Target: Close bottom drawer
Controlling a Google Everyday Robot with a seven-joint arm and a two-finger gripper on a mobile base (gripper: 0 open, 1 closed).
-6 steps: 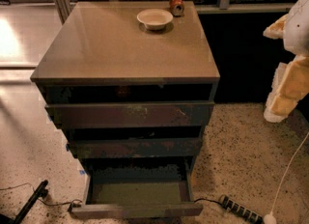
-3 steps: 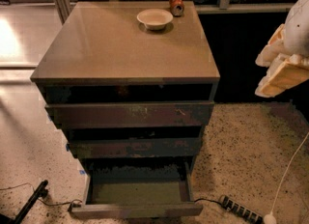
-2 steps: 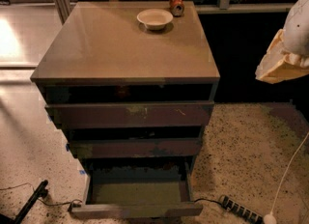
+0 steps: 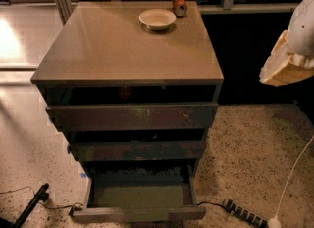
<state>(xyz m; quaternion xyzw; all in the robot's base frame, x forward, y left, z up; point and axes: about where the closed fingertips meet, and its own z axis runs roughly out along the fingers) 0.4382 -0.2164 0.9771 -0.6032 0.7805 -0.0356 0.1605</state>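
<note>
Plainly, the bottom drawer stands pulled out at the foot of the cabinet, well below and to the left of the gripper, with its greenish floor showing. The gripper hangs at the right edge, apart from the cabinet. Whether it is wide or narrow I cannot tell. Up and to its left, a bowl sits on the cabinet top, with a can just behind it. Far beneath the gripper lies a power strip.
</note>
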